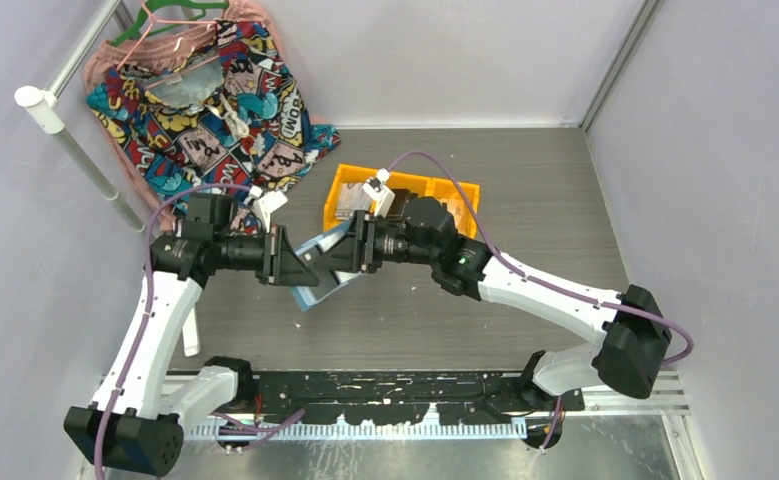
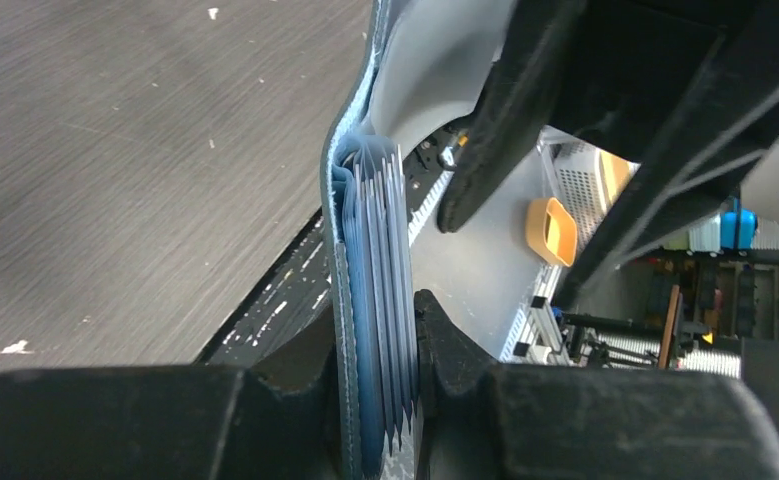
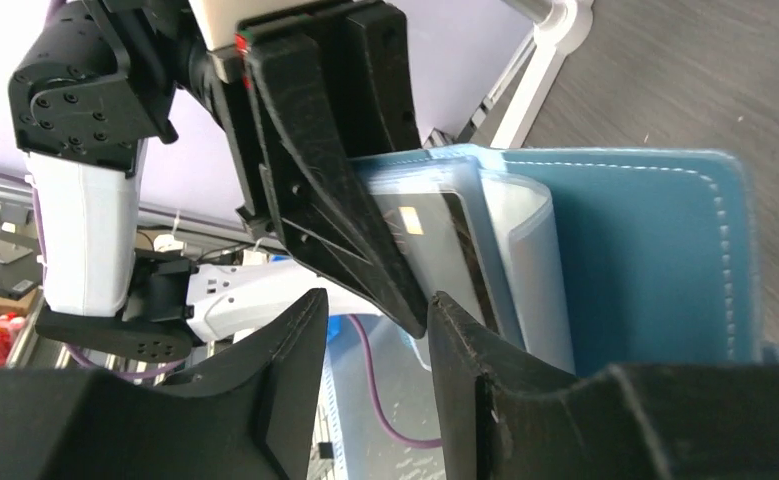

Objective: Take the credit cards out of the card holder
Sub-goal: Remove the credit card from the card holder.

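Left end effector (image 2: 377,360) is clamped on the card holder (image 3: 635,260), its 2 fingers pressing 1 blue cover and the stack of clear sleeves together near their lower edge. Right end effector (image 3: 377,320) stands with its 2 fingers parted by a narrow gap and nothing caught between them; 1 finger of the left end effector reaches down to just above that gap. The card holder hangs open between the 2 arms, held above the counter (image 1: 525,290) near its middle, with the sleeves fanned out edge-on in the left wrist view and the free cover curling away toward the right end effector. A card (image 3: 412,222) shows through the nearest clear sleeve, still inside it, with a small pale patch on its dark face. Stitching runs along the edge of the blue outer cover. Behind the arms an orange bin (image 1: 345,175) sits on the counter with things in it that are too small to tell. Farther back on the left, a comic-print shirt (image 1: 205,110) hangs beside a white pole (image 1: 65,135)
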`<act>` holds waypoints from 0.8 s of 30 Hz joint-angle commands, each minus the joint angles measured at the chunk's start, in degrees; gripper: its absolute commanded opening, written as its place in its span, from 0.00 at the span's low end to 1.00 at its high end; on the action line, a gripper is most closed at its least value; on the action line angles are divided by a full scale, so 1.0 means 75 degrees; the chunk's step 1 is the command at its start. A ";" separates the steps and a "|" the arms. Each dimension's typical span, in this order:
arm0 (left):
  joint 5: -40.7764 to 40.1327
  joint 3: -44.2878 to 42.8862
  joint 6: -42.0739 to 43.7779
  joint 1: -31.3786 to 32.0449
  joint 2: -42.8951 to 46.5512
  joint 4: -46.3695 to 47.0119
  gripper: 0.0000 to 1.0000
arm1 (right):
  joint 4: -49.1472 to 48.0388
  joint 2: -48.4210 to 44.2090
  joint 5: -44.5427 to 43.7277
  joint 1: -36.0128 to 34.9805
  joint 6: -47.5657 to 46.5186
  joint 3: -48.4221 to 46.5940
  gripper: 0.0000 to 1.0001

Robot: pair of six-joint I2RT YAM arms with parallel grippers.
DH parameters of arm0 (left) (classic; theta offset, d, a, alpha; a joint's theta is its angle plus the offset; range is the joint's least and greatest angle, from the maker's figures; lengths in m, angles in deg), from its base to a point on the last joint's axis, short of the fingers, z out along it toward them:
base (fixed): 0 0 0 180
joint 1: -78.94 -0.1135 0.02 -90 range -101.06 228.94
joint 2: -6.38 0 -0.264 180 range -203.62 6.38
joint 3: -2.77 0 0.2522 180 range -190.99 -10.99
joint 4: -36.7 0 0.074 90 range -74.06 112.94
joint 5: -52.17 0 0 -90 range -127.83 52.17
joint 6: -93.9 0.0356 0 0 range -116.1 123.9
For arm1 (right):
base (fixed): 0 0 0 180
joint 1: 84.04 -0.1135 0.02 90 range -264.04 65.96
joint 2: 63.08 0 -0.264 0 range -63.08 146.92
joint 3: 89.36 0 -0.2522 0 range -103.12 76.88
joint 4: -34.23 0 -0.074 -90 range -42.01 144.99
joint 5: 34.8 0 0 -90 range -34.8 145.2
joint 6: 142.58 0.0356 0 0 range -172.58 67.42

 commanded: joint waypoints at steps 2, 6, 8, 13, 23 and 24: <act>0.1205 -0.0326 0.0182 -0.0030 0.0257 -0.0036 0.00 | -0.0461 -0.0198 0.0456 0.0098 0.0185 0.0197 0.47; 0.1562 -0.0337 0.0257 -0.0033 0.0371 -0.0077 0.00 | -0.0119 -0.0409 0.0241 0.0102 -0.0056 0.0420 0.46; 0.1737 -0.0327 0.0269 -0.0032 0.0402 -0.0083 0.01 | -0.0018 -0.0499 0.0192 0.0098 -0.0110 0.0497 0.46; 0.1968 -0.0376 0.0251 -0.0030 0.0363 -0.0165 0.02 | 0.0415 -0.0518 0.0052 0.0108 -0.0445 0.0416 0.45; 0.2307 -0.0525 0.0391 -0.0033 0.0318 -0.0533 0.04 | 0.1129 -0.0515 -0.0274 0.0116 -0.1102 0.0097 0.47; 0.2311 -0.0525 0.0392 -0.0028 0.0318 -0.0539 0.04 | 0.1114 -0.0495 -0.0267 0.0109 -0.1099 0.0060 0.47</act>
